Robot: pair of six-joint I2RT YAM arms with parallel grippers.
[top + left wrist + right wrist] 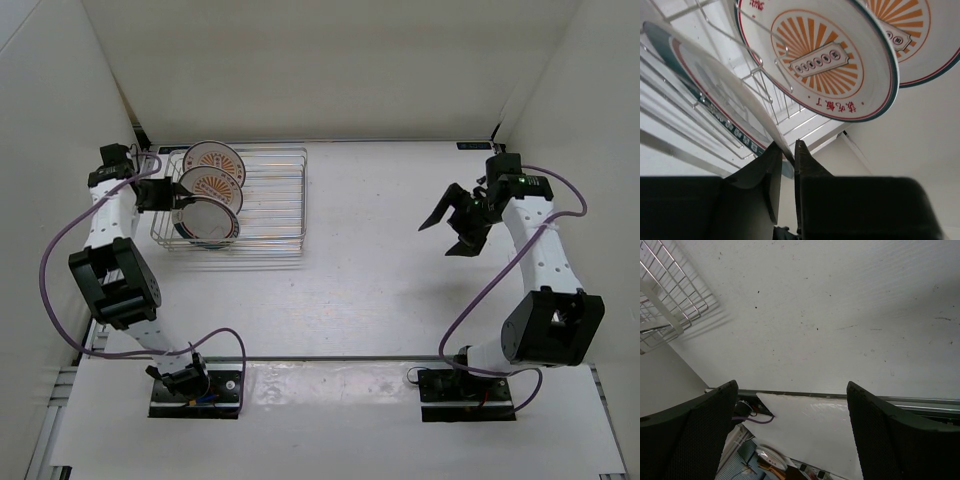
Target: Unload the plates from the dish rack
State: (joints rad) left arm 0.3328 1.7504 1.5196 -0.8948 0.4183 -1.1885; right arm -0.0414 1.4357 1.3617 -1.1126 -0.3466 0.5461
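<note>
Two sunburst plates (213,162) and a green-rimmed plate (205,221) stand on edge at the left end of the dish rack (272,200). The left gripper (788,150) is clamped on the green-rimmed plate's rim. The right gripper (458,222) hangs wide open and empty, well right of the rack.

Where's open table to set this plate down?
Widest bare table lies between dish rack and right gripper. A narrower strip runs before the rack, toward the near edge. Crowded: the rack's left end, where the left gripper pinches the green-rimmed plate beside two sunburst plates.
</note>
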